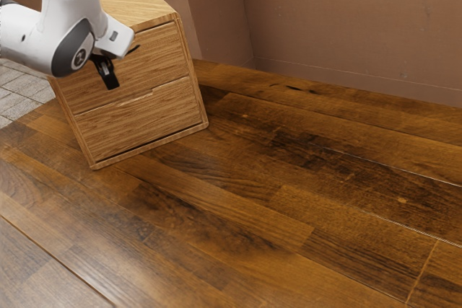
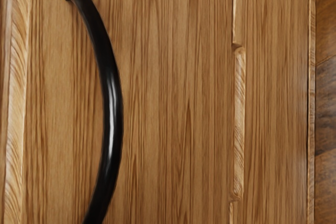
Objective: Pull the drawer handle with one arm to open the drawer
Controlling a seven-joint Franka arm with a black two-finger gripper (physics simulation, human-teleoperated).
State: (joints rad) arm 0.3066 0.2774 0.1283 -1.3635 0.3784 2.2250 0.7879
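Pale oak cabinet, glossy black handle, dark plank surface.
Cabinet (image 1: 137,84): light oak-look wood, straight fine grain, smooth satin finish; drawer front (image 2: 173,98) the same. Drawer handle (image 2: 109,108): black, smooth, glossy with a soft highlight; metal or plastic unclear. Surface (image 1: 289,200): dark stained wood planks, blotchy, worn-looking, low sheen. Arm (image 1: 43,34): white glossy plastic shell, grey matt cap. End effector (image 1: 108,77): black, matt. Wall (image 1: 346,12) at 12 o'clock: brown, matt, faintly mottled. Tiles (image 1: 18,91) at the cabinet's 9 o'clock: grey, matt.

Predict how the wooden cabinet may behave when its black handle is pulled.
The cabinet looks stiff and boxy, so tipping seems unlikely; on the smooth wooden surface it may slide instead. Its glossy curved handle could slip.
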